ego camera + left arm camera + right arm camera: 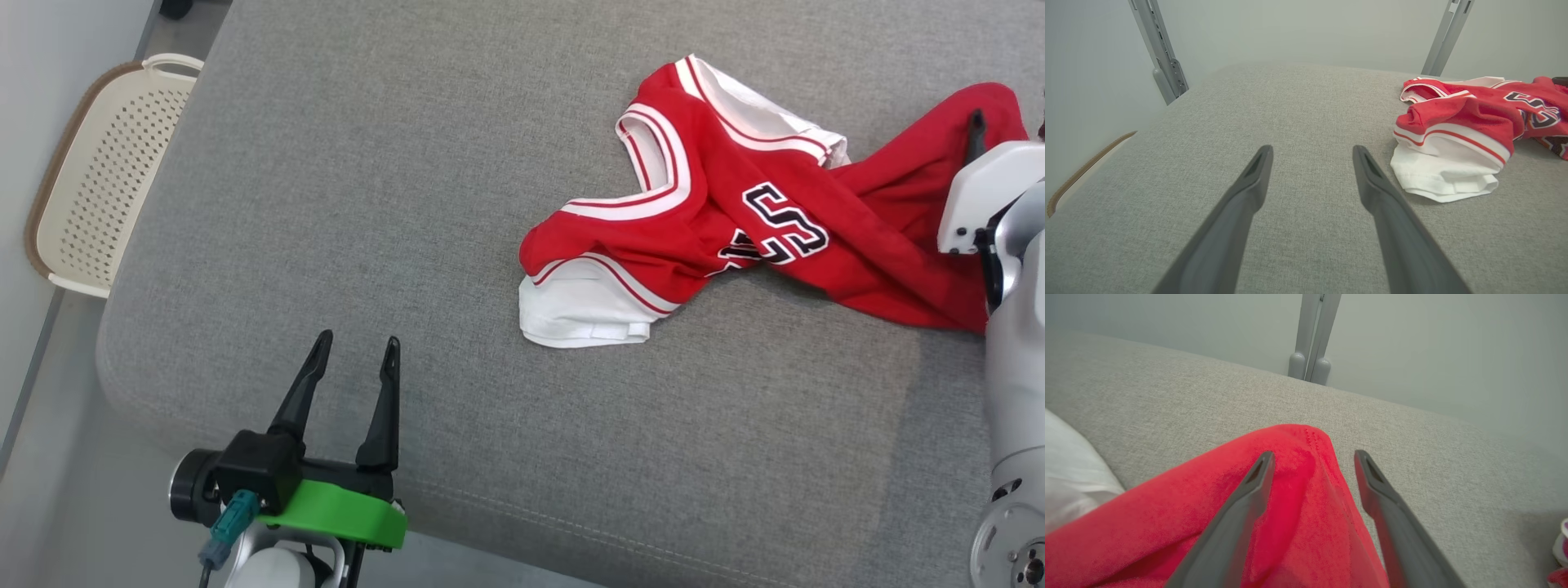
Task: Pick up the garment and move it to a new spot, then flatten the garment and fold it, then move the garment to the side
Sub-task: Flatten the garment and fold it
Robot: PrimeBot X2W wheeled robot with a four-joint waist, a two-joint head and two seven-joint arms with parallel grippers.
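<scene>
Red jersey is lying crumpled on the grey cushion, toward its far right. Right gripper is spread wide over the jersey's red end, not pinching it. Left gripper also spread, over the cushion's near left corner.

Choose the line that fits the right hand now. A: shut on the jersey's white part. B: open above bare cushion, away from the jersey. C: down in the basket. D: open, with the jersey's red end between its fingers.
D: in the right wrist view the right hand has its fingers spread apart, with the red cloth of the jersey between them.
</scene>
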